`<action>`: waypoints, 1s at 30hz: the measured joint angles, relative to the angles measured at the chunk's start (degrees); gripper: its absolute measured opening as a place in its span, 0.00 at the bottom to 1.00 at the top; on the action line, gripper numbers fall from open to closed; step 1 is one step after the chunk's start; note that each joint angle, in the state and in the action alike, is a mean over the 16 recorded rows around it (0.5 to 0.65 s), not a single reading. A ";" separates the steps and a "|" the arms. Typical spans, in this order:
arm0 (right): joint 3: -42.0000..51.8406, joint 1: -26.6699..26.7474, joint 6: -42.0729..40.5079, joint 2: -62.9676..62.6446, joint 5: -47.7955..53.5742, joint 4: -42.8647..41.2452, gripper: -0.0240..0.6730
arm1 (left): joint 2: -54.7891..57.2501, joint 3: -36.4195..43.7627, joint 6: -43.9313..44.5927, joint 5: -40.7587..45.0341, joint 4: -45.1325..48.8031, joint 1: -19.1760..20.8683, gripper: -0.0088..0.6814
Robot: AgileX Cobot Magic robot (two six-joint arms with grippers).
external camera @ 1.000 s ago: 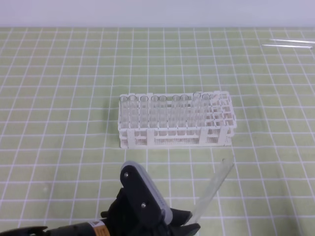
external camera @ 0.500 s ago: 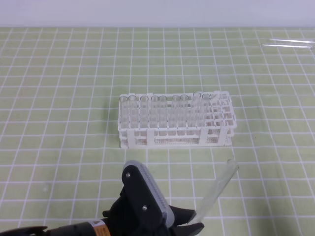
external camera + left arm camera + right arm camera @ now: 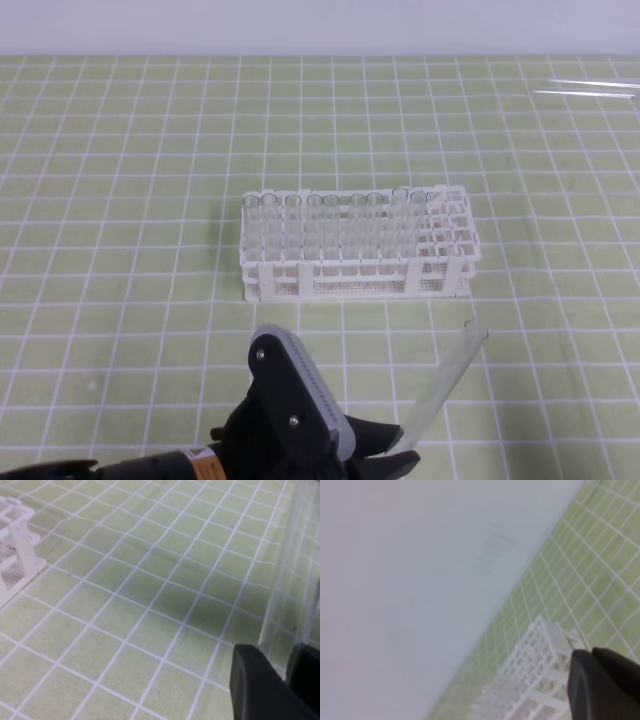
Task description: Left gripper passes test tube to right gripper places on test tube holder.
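Before the test tube holder, left gripper jaws clamp the test tube; right gripper jaws closed.

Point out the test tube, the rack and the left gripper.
test tube (image 3: 447,377): exterior high view, middle of the glass wall.
rack (image 3: 345,266): exterior high view, white front lattice.
left gripper (image 3: 285,677): left wrist view, between the black fingertips clamping the tube.

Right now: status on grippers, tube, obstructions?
Left gripper shut on test tube, tube tilted above mat. Right gripper shut, empty. Test tube holder untouched; nothing between.
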 joint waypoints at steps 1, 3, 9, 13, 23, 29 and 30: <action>0.00 0.00 -1.84 0.00 0.50 0.80 0.01 | 0.01 0.00 0.01 -0.11 -0.04 0.00 0.17; 0.00 0.00 -6.37 0.04 1.59 3.09 0.01 | 0.07 -0.01 0.03 -0.32 -0.09 -0.01 0.17; -0.65 0.00 -27.46 1.32 6.81 15.04 0.01 | 0.01 0.01 0.15 -1.30 -0.18 0.00 0.17; -2.14 0.00 -45.62 3.73 11.95 25.43 0.01 | 0.01 0.01 0.22 -1.83 -0.18 0.00 0.18; -9.38 0.00 -79.88 16.90 29.90 41.71 0.18 | -0.18 0.05 0.23 -4.13 -0.25 0.03 0.16; -13.75 0.11 -89.59 25.97 39.98 42.20 0.38 | -0.27 0.06 0.23 -6.11 -0.29 0.05 0.15; -14.38 0.20 -90.62 27.24 41.28 42.18 0.41 | -0.30 0.07 0.24 -6.47 -0.30 0.05 0.14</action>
